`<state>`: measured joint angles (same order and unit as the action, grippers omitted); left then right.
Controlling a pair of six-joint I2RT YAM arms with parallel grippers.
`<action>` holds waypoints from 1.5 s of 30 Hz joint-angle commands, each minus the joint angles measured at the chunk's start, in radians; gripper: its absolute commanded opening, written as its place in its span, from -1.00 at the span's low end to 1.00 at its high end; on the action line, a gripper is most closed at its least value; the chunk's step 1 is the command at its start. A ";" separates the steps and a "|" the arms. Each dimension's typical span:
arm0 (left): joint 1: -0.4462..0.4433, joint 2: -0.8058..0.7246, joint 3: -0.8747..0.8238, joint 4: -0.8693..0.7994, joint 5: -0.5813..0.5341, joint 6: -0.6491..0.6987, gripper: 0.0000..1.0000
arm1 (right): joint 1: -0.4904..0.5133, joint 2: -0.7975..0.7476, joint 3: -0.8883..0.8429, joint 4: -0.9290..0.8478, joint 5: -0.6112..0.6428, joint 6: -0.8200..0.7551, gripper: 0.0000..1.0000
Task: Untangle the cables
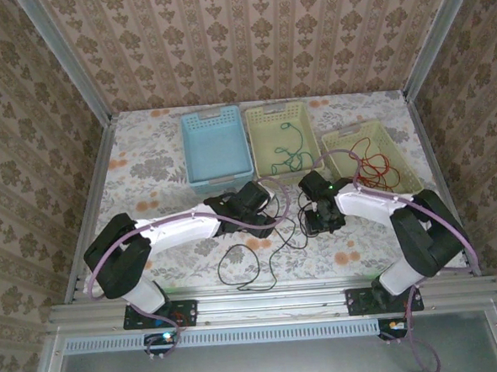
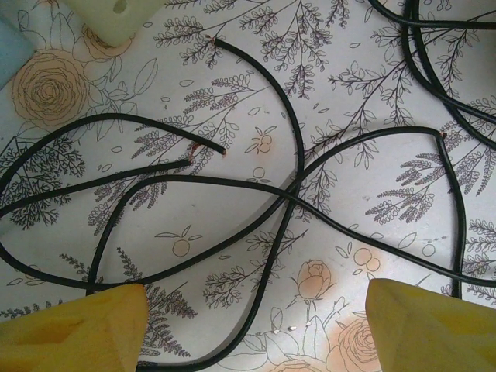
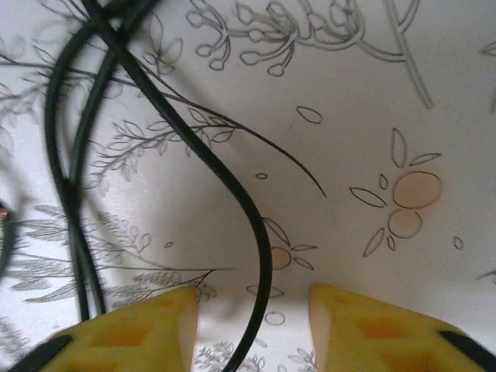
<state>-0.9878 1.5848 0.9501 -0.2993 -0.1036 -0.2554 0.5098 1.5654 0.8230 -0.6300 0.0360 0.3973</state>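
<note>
Now, Black Cables Sprawl Under Two Spread Grippers

On the floral table (image 1: 145, 158), the black cables (image 2: 301, 147) lie in crossing loops on the near half, midway between the side edges. The left gripper (image 2: 252, 310) hovers over them, its yellow fingers (image 2: 85, 325) wide apart and holding nothing. The right gripper (image 3: 254, 298) sits low, fingers parted on either side of one black strand without pinching it. Along the far edge stand three baskets: a blue basket (image 1: 216, 146), a middle basket (image 1: 273, 108) holding a green cable (image 1: 287, 154), and a right-hand basket (image 1: 340, 140) holding a red cable (image 1: 372, 166).
</note>
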 commanded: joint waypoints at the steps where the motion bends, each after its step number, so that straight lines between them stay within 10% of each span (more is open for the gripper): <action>1: -0.007 -0.014 0.006 -0.002 -0.019 -0.023 0.51 | -0.010 0.040 0.032 -0.004 0.002 0.018 -0.49; 5: -0.002 -0.029 -0.014 0.026 -0.023 -0.042 0.52 | -0.016 -0.001 0.026 0.003 0.031 0.025 -0.98; 20: 0.096 -0.129 -0.165 0.209 -0.054 -0.199 0.54 | -0.016 -0.616 0.206 0.202 0.052 -0.062 -1.00; 33: 0.152 -0.375 -0.319 0.091 -0.389 -0.461 0.55 | -0.013 -0.306 0.697 0.602 -0.156 -0.107 -1.00; 45: 0.199 -0.563 -0.443 0.009 -0.428 -0.575 0.55 | -0.013 0.144 1.281 0.582 -0.148 -0.130 -1.00</action>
<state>-0.7967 1.0561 0.5171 -0.2554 -0.4934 -0.7864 0.4973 1.6104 2.0129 -0.0105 -0.1101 0.2867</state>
